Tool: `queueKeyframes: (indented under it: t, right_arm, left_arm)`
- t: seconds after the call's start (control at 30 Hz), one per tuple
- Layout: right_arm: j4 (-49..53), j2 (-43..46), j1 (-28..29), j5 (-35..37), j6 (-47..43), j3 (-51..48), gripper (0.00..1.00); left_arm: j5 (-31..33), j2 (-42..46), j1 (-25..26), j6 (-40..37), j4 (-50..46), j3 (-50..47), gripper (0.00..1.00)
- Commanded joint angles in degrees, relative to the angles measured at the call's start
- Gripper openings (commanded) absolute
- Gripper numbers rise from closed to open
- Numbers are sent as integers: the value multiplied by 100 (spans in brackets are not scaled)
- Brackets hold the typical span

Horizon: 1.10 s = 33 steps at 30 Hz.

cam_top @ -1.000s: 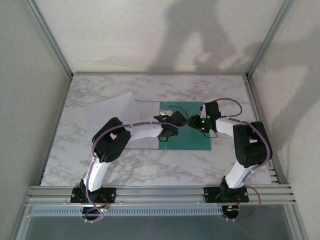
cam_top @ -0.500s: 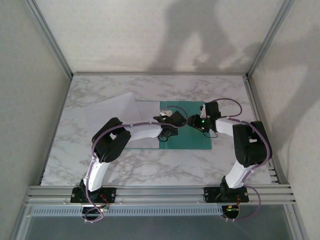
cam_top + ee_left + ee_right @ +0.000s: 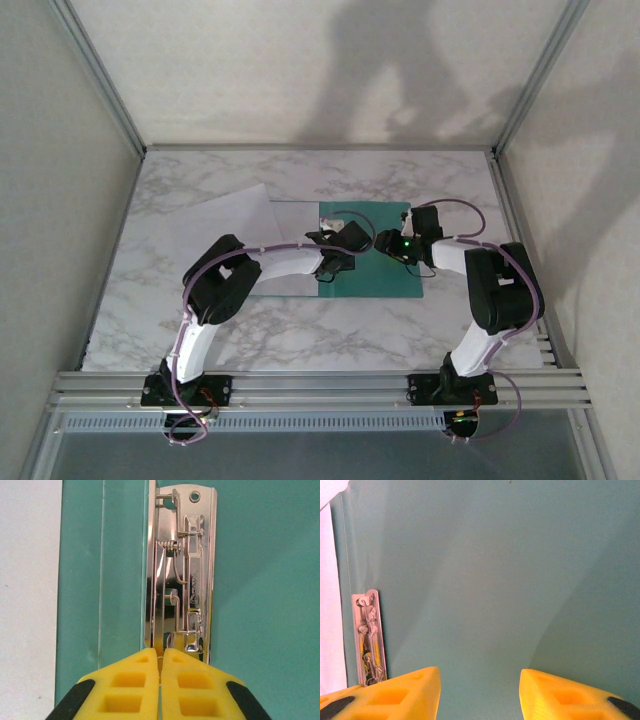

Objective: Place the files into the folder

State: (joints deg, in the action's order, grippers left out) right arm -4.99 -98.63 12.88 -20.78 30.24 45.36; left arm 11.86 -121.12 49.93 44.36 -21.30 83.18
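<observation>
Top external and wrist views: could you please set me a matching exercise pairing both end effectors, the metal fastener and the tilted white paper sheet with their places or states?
Things
1. left end effector
2. right end effector
3. shiny metal spring fastener
4. plain white rectangular paper sheet

Places or states
a. open, over bare teal card
b. lying tilted on the grey-veined white marble tabletop, left of the bare leaf of the thin teal-green card folder
c. shut, tips at one end of the fastener
d. fixed to the folder's inner face, beside its fold

Pairs: 1-c, 2-a, 3-d, 4-b
</observation>
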Motion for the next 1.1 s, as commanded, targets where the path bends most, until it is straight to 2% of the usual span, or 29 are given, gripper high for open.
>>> queueKeyframes:
  t: [0.0,0.4,0.77,1.07]
  right_arm:
    - [418,-388,291,-468,254,-297,47]
    - [234,-595,446,-413,411,-621,47]
    - [168,-672,558,-356,499,-663,48]
    - [249,-639,567,-329,492,-626,48]
  left_arm:
    - [-878,-314,68,-146,331,-92,8]
    - [-1038,-404,93,-140,552,-204,8]
    - [-1484,-171,111,-209,794,-221,8]
    - [-1150,52,82,-178,338,123,9]
